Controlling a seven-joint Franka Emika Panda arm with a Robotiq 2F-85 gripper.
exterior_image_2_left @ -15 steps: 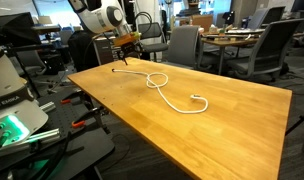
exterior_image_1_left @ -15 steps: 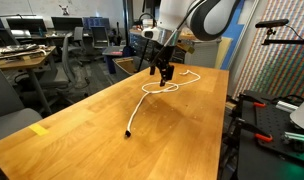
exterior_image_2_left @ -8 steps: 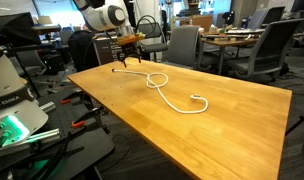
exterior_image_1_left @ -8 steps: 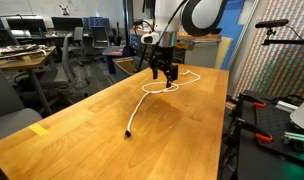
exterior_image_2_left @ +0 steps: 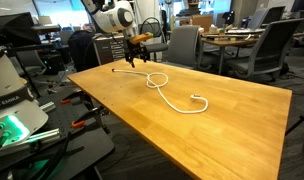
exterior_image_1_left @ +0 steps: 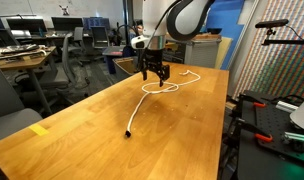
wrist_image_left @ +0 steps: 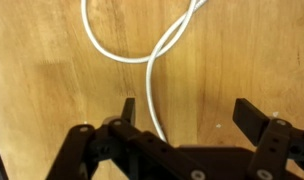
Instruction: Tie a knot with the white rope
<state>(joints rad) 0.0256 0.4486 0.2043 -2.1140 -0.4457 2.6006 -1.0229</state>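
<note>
The white rope (exterior_image_1_left: 133, 118) lies loose on the wooden table (exterior_image_1_left: 82, 140). It makes one crossed loop near the far end, and a long tail runs toward the near side to a dark tip. In an exterior view the rope (exterior_image_2_left: 167, 98) curls into a hook at one end. My gripper (exterior_image_1_left: 155, 72) hangs open just above the looped part, also seen in an exterior view (exterior_image_2_left: 135, 62). In the wrist view the rope (wrist_image_left: 152, 70) crosses itself ahead of the gripper (wrist_image_left: 192, 115). One strand passes close to the left finger (wrist_image_left: 129, 110). Nothing is held.
A yellow tape mark (exterior_image_1_left: 39, 129) sits by the table's near left edge. Office chairs (exterior_image_2_left: 262, 45) and desks stand beyond the table. A white machine with a green light (exterior_image_2_left: 7, 100) stands beside one end, and a dark rack (exterior_image_1_left: 257, 120) runs along one long side.
The gripper has shifted sideways a little above the looped part of the rope and has stayed open. The rope has not moved.
</note>
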